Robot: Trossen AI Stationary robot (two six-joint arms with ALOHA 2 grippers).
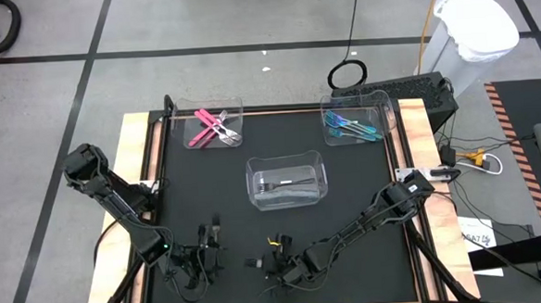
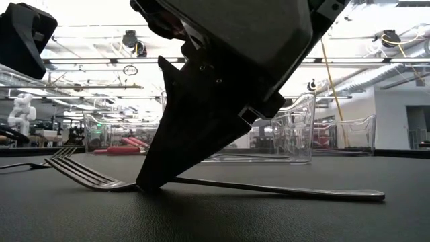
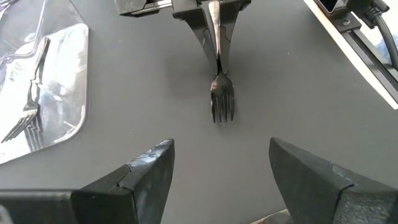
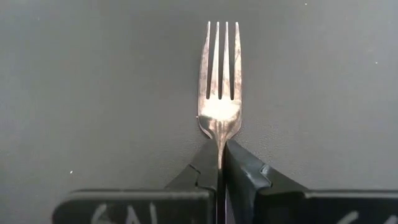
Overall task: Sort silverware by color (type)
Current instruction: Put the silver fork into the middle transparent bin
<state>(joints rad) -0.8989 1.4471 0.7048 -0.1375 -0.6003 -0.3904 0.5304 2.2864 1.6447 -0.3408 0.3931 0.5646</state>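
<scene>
Closed jaws of the right gripper (image 4: 219, 163) pinched the neck of a plain grey fork (image 4: 219, 81) lying flat on the black table (image 1: 365, 179), at about six o'clock in the overhead view near the front edge. The fork's tines pointed away from the fingers, and in the level view its handle ran along the surface behind the gripper. The left gripper (image 3: 221, 171) waited just beside it, toward seven o'clock, with its jaws wide apart and holding nothing. Because the grip sat on the narrow neck rather than the middle of the handle, the fork could likely pivot or slip out when lifted, and the long handle might drag on the table. At the table's centre stood a clear bin (image 1: 287, 180) already holding grey cutlery, probably the fork's destination. At eleven o'clock another clear bin held pink-handled pieces (image 1: 212, 129), and at one o'clock a third held blue-teal pieces (image 1: 351, 126). The path from the fork to the centre bin looked open, though the bin's upright wall would need clearing, and the idle left arm nearby could crowd any swing toward that side.
</scene>
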